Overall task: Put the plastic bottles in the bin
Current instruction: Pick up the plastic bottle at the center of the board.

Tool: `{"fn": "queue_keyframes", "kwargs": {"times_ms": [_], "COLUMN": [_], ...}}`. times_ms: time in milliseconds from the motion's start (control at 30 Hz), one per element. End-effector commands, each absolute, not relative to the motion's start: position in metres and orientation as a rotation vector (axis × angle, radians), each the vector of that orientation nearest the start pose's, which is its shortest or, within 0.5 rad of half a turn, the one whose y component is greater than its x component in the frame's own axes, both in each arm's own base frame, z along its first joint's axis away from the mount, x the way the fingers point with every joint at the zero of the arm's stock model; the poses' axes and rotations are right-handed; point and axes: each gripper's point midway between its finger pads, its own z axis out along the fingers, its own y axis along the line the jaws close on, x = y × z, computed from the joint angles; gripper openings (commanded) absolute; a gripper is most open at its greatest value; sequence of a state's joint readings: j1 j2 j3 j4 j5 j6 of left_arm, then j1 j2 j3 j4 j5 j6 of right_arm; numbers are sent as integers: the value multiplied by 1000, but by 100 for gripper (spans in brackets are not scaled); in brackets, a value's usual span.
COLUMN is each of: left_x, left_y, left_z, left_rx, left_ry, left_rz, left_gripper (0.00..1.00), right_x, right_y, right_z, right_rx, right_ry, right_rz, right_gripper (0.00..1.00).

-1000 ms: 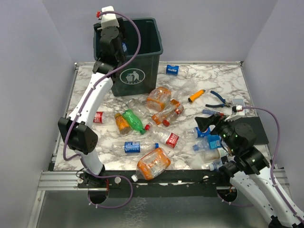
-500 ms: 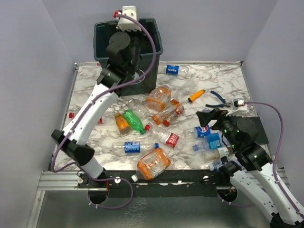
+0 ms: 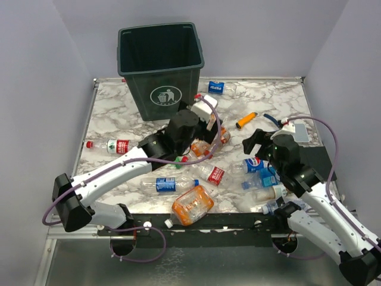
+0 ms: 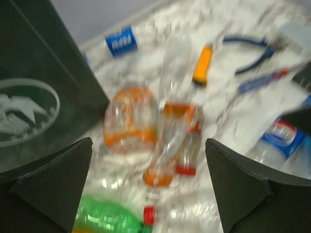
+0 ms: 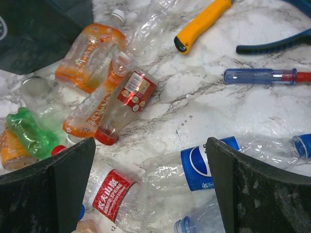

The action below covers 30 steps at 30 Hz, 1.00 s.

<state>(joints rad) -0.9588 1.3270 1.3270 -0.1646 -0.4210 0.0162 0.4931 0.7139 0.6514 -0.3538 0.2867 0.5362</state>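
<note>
1. Room: plain lavender walls on three sides. The table has a white-grey marble pattern. A metal rail runs along the edge farthest from the bin.
2. The bin is dark green and upright at the back of the table, left of centre, white litter symbol facing the arms. Its inside is dark, so I can't tell the contents.
3. The plastic bottles lie on the marble outside the bin, mostly in front of it and to its front-right.
4. A red-label bottle lies front-left of the bin, and a blue-label bottle just right of it. A big orange-tinted bottle lies well in front, near the rail. The green bottle lies in the cluster in front.
5. Non-task items, all well right of the bin: orange tool, blue-handled pliers, blue screwdriver and black mat.
6. The left gripper hangs near the bin's front-right corner over the orange bottles, fingers spread wide and holding nothing. Its wrist view is blurred.
7. The right gripper is well front-right of the bin above a blue-labelled bottle, fingers spread wide and empty.
</note>
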Motion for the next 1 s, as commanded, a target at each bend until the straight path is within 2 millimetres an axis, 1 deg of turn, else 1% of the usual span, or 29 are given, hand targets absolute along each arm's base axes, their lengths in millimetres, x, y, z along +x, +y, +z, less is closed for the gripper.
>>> {"fn": "queue_keyframes", "kwargs": {"times_ms": [0,67,100,167,200,233,333,400,433,467,500,533,600,667,767,867,900,967], "left_x": [279,274,272,270,270,269,269,270,271,271,271,271,271,269,269,269,268,268], "left_y": [-284,-279,-277,-274,-272,-270,-265,-258,-254,-250,-247,-243,-239,-236,-233,-231,-232,-232], "left_z": [272,256,251,245,246,245,252,254,255,257,258,259,261,263,265,266,267,266], "left_rx": [587,571,560,528,497,471,381,332,308,281,257,240,220,210,210,213,215,217], "left_ry": [1796,1802,1790,1769,1765,1767,1741,1731,1730,1725,1722,1718,1711,1703,1695,1692,1691,1692], "left_rz": [-312,-335,-346,-368,-381,-388,-426,-424,-416,-412,-405,-399,-388,-375,-352,-345,-346,-346], "left_gripper": [99,99,99,99,99,99,99,99,99,99,99,99,99,99,99,99,99,99], "right_x": [261,261,263,273,280,289,321,346,357,370,380,396,418,439,468,493,502,515], "right_y": [96,101,107,118,123,128,140,144,145,144,139,131,120,116,114,114,115,116], "right_z": [165,153,151,153,157,157,162,161,157,155,146,145,138,134,120,119,124,125], "right_rx": [377,425,436,461,469,477,535,601,648,696,759,813,860,846,844,838,828,813], "right_ry": [2049,2068,2070,2046,2032,2035,2034,2032,2034,2026,2032,1996,1955,1937,1989,1992,1977,1982], "right_rz": [310,343,382,443,466,469,497,531,558,592,605,621,608,576,504,495,499,484], "right_gripper": [100,100,99,99,99,99,99,99,99,98,98,97,94,93,93,94,94,94]}}
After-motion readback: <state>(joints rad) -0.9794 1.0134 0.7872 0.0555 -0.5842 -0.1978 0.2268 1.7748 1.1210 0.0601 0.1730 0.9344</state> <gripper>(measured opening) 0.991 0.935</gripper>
